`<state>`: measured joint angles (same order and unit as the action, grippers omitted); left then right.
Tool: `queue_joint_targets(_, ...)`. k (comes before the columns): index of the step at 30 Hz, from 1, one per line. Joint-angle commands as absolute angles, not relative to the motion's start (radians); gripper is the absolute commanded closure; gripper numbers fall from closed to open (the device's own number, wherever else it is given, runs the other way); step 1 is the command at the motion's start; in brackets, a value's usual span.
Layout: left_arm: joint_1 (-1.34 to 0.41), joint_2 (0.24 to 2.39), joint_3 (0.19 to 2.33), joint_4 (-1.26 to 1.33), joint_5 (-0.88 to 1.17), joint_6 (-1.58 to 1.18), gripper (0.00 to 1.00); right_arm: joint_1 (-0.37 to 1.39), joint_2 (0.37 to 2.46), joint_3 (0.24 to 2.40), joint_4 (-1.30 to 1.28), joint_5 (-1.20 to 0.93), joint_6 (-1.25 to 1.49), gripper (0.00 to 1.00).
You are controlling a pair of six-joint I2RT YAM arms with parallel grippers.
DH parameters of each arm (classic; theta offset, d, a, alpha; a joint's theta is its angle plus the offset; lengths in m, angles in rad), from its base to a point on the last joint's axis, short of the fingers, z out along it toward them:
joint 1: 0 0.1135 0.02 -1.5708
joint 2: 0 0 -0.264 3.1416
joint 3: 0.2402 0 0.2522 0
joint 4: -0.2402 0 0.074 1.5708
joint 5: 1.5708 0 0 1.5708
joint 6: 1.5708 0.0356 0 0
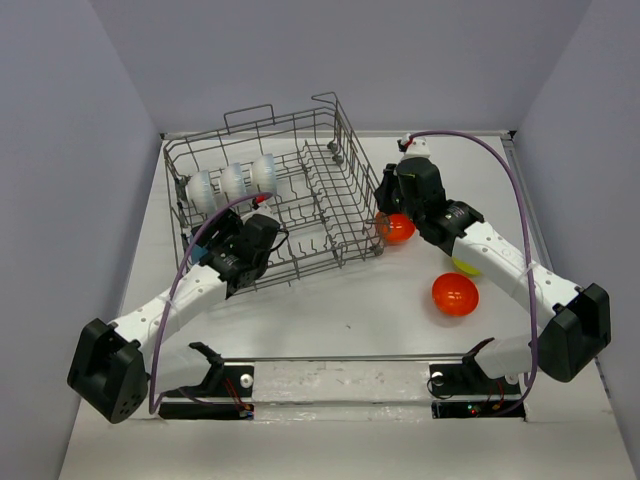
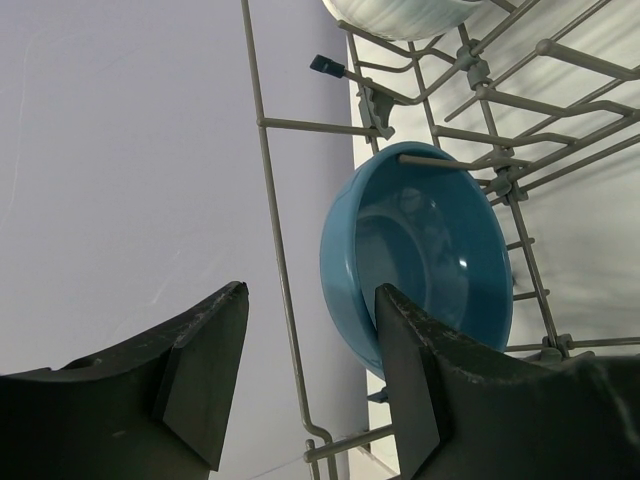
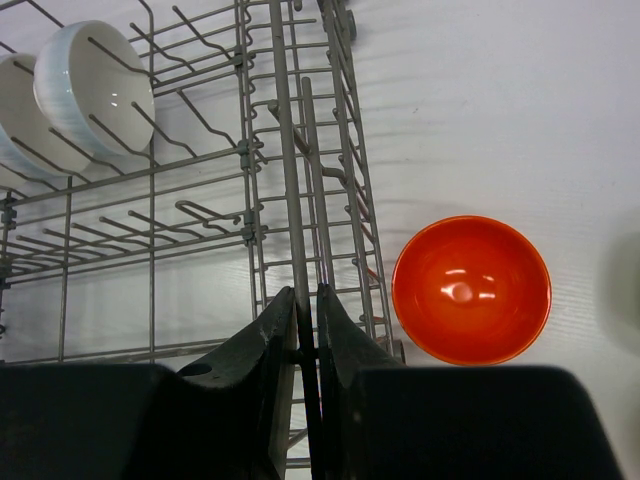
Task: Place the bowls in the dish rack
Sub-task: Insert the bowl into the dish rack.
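Right claw (image 3: 308, 330) is closed on a thin wire of the dish rack (image 1: 340, 190), at the rack's right side near its front corner; the jaws press this wire from both sides. The left claw (image 2: 312, 295) is at the opposite, left end of the rack, and its jaws stand well apart. The level top wire of the rack's side wall passes through the gap between them; whether it touches a jaw, one cannot tell.

The dish rack, a big grey wire basket, sits on the far left part of the white table (image 1: 350, 320), turned at an angle to the table's edges. The left arm (image 1: 165, 305) reaches it from the near left, the right arm (image 1: 500, 255) from the near right.

Inside the rack, three white bowls (image 1: 232, 182) stand on edge in one row between the tines, along the far left side. A blue bowl (image 2: 420, 270) stands on edge inside the rack too, just behind the side wall and very near one jaw of the left claw. One orange bowl (image 1: 397, 228) lies on the table just beside the rack's right corner, under the right claw. A second orange bowl (image 1: 455, 294) lies on the table well apart from the rack, and a yellow-green bowl (image 1: 466, 266) is near it, mostly hidden under the right arm.
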<state>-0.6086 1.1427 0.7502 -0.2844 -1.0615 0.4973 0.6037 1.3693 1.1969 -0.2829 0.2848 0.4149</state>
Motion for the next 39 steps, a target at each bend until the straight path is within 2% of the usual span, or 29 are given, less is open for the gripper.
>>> queue_joint_targets(1, -0.601, 1.103, 0.735, -0.287, -1.092, 0.508, 0.34, 0.607, 1.413, 1.180, -0.314, 0.288, 0.453, 0.99)
queue_joint_targets(39, -0.634, 1.101, 0.733, -0.299, -1.019, 0.500, 0.32, 0.607, 1.413, 1.169, -0.313, 0.291, 0.454, 0.99)
